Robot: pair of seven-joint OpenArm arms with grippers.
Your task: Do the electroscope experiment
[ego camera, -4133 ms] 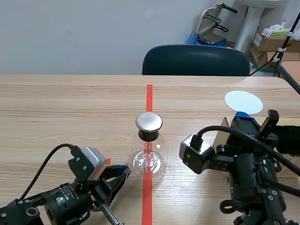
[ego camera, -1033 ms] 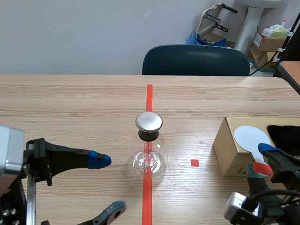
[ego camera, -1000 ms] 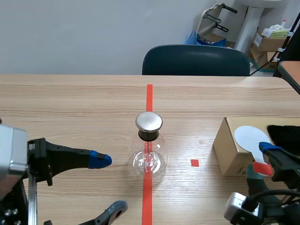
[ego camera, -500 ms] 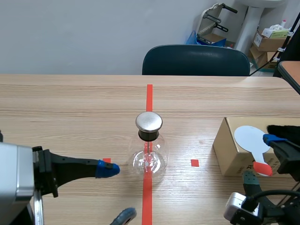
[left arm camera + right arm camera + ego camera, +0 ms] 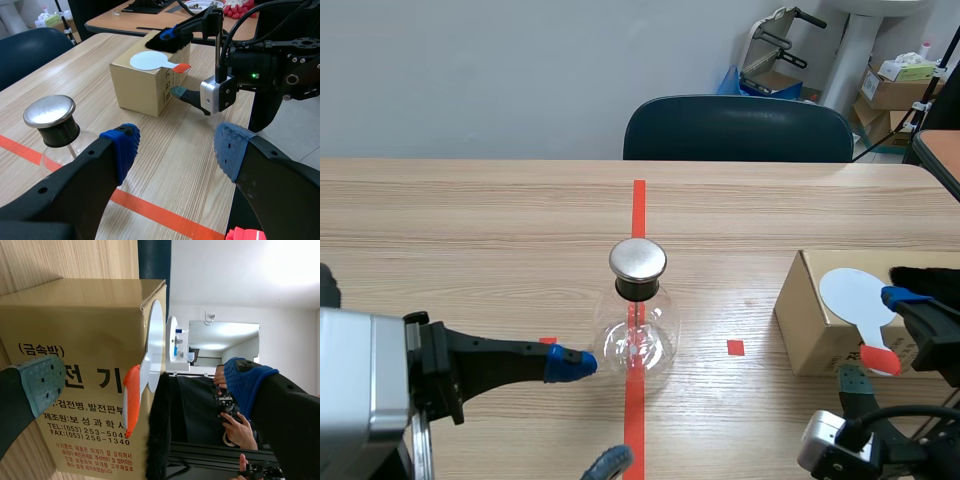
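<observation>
Left arm: raised, coming in from the electroscope's (image 5: 638, 325) left, finger held about level over the table (image 5: 470, 220). The left gripper (image 5: 590, 412) is partly open with nothing between its fingers. One blue pad (image 5: 570, 364) sits just beside the glass bulb on its left; contact cannot be judged. The other finger lies nearer the robot than the bulb, close to the red tape line (image 5: 639, 205).

Right arm: low, well apart from the electroscope on its right. The right gripper (image 5: 875, 338) is wide apart and also holds nothing. It straddles the robot-side edge of the cardboard box (image 5: 805, 320), blue pad (image 5: 898, 295) above the box top, grey-green pad (image 5: 850, 380) in front of the box face.

Electroscope: upright on the tape line, round metal cap (image 5: 638, 259) on a black collar. It stands between the two grippers, gripped by neither.

Paddle (image 5: 848, 294): white disc, orange-red handle, lying on the box top. The handle overhangs the edge between the right gripper's pads, with neither seen touching it. Black fur (image 5: 925, 280) lies on the box just beyond the paddle, on the side away from the electroscope.
</observation>
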